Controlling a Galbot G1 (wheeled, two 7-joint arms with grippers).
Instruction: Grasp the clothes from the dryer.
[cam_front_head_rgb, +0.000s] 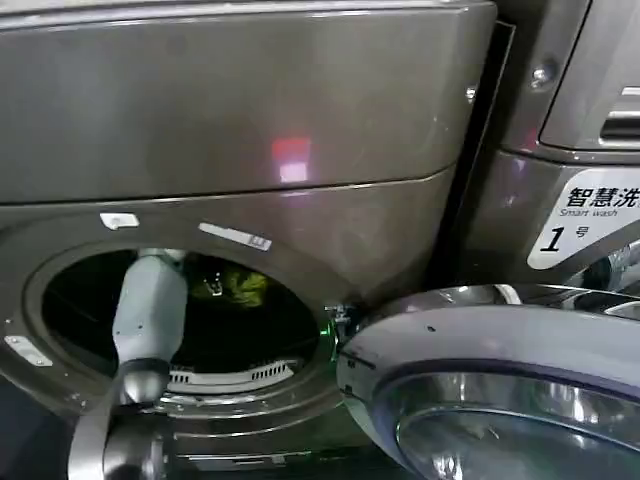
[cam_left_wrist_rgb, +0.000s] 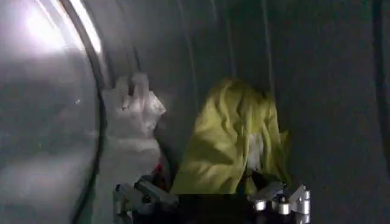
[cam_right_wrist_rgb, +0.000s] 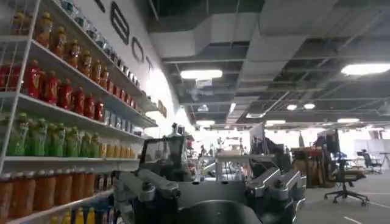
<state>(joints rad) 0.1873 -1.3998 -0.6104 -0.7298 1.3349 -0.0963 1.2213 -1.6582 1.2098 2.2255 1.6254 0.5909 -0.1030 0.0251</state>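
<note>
Left pincer (cam_left_wrist_rgb: 211, 201) is inside the dryer (cam_front_head_rgb: 250, 150), reached in through the round port, arm (cam_front_head_rgb: 148, 300) running up from the near left in the head view. Fingers spread apart, one finger (cam_left_wrist_rgb: 143, 195) on each side, nothing held between them. Clothes (cam_left_wrist_rgb: 234, 140) sit deep in the drum: a lime yellow-green bundle heaped against the far wall, straight ahead of the open pincer, its lower edge close to the fingertips but I can't tell if touching. In the head view the bundle shows as a small yellow-green patch (cam_front_head_rgb: 232, 286) at the far side of the drum, just right of the arm. White cloth (cam_left_wrist_rgb: 131, 125) lies to one side by the drum's curved wall, apart from the green heap.

Step in hand, as I judge it: final reach and close on the bundle. To do it well: push on a bit so the fingers straddle a thick fold of the green fabric, not just a thin edge; close fully before pulling; draw back along the arm's line so the elbow clears the port rim. Fabric is loose, may slip or trail, white piece may get left behind.

Door (cam_front_head_rgb: 500, 370) is swung open at the near right, out of the way. Right pincer (cam_right_wrist_rgb: 210, 195) is parked off to the side facing the room, shelves of bottles (cam_right_wrist_rgb: 55, 103) beyond it, fingers open, empty
</note>
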